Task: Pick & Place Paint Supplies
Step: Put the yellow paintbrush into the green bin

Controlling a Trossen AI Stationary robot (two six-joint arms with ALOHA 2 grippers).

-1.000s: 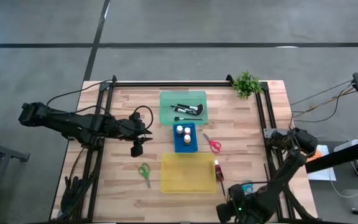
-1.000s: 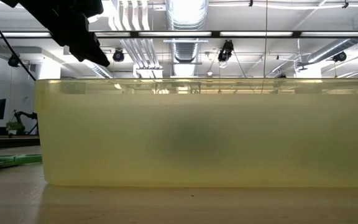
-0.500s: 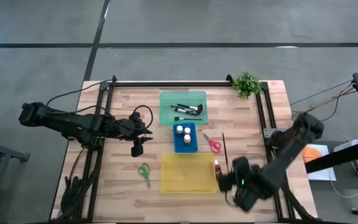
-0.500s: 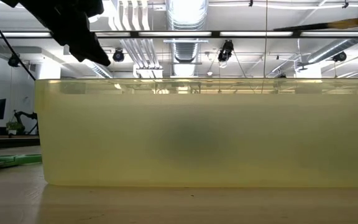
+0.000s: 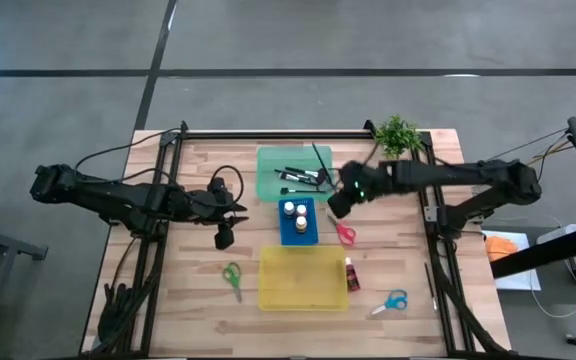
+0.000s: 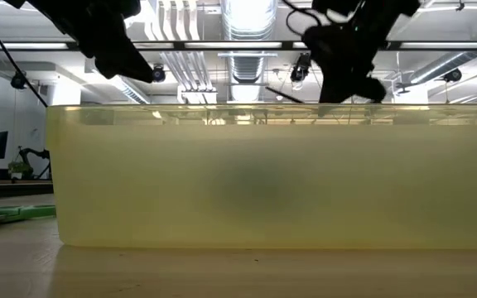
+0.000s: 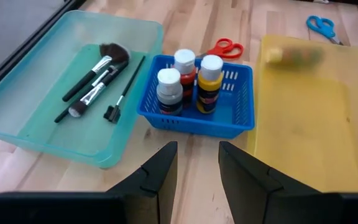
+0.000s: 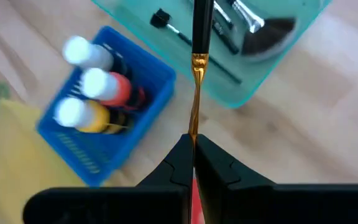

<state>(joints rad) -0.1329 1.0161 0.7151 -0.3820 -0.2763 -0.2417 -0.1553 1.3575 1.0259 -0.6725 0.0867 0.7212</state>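
My right gripper (image 5: 336, 200) hangs above the table between the green tray (image 5: 268, 185) and the red scissors (image 5: 344, 232), shut on a thin black-handled brush (image 5: 320, 162). The brush's black handle (image 8: 202, 22) reaches out over the tray's corner. The tray holds several brushes (image 7: 95, 78). Three white-capped bottles (image 7: 188, 78) stand in the blue basket (image 5: 298, 236). A magenta bottle (image 5: 351, 273), green scissors (image 5: 233, 278) and blue scissors (image 5: 393, 301) lie on the table. My left gripper (image 5: 223, 238) is open and waits left of the basket. My right gripper pinches the brush between its two fingers at the thin golden end (image 8: 194, 121), below the gold ferrule (image 8: 198, 65). The brush runs straight out from the fingertips, along the fingers. It is lifted clear of the table, handle end over the green tray.
The yellow tray (image 5: 303, 290) sits at the near side of the table and fills the low view (image 6: 263, 174). A small leafy plant (image 5: 398, 133) stands at the far right corner. Black rails (image 5: 298, 133) frame the table.
My right gripper has swung from the table's near right corner toward the far edge and leftward, carrying the brush to the green tray's near right corner. The blue scissors it stood beside now lie in open view. The left arm has kept still.
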